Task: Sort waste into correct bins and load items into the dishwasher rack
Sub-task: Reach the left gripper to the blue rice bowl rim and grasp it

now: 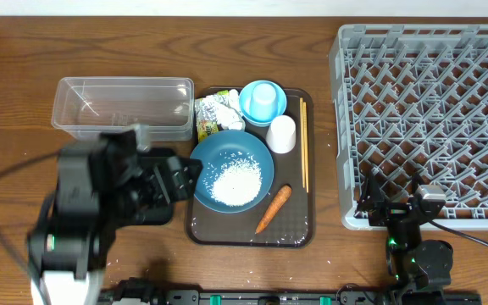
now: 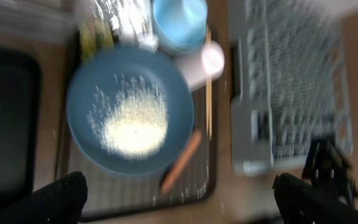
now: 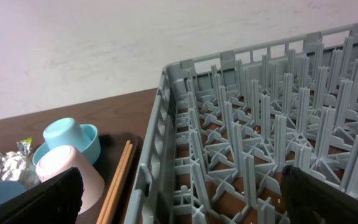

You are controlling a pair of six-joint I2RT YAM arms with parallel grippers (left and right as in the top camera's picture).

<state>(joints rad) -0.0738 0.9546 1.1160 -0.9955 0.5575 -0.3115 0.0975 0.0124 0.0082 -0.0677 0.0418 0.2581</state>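
Bowls: two, one dark-blue bowl (image 1: 214,151), one light-blue bowl (image 1: 246,106)
White cup (image 1: 282,134): one
Chopsticks (image 1: 303,144): two
Carrot (image 1: 273,208): one
Wrapper (image 1: 203,124): one
Tissue (image 1: 224,108): one
Bins: two, a clear tub (image 1: 125,106) and a black tray (image 2: 5,124)
Dishwasher rack (image 1: 430,119): one
Brown tray (image 1: 291,224): one

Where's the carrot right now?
Overhead view: the carrot lies tilted in the front right corner of the brown tray, just right of the dark-blue bowl, close to the chopsticks.

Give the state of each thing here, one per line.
Dark-blue bowl, upright, holding rice.
Light-blue bowl, upright, a light-blue cup inverted inside.
White cup, tipped or inverted, unclear which.
Wrapper, crumpled.
Clear tub, empty.
Dishwasher rack, empty.
Left tool, open, holding nothing.
Right tool, open, holding nothing.
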